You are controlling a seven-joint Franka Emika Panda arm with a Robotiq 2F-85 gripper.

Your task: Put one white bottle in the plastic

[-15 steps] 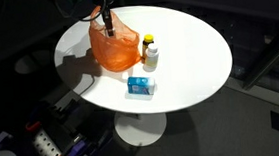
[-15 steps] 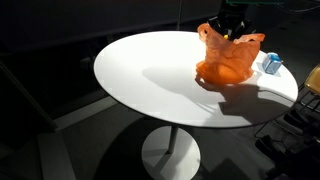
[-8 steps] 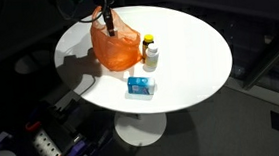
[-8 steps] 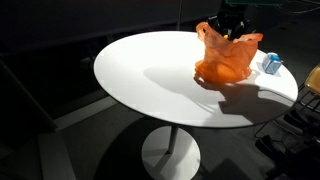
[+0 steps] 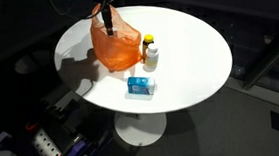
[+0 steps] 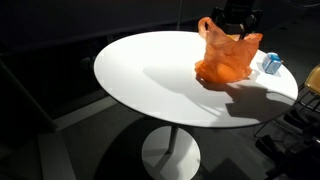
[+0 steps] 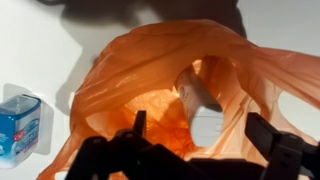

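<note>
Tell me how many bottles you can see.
2 for sure: a white bottle beside the orange bag, and a yellow-capped bottle right next to it. A pale shape inside the bag in the wrist view may be a third.

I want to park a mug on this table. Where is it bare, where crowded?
Bare: the wide stretch of table from the white bottle and blue box to the opposite rim. Crowded: around the orange bag, with the white bottle and a yellow-capped bottle close beside it and the box just in front.
</note>
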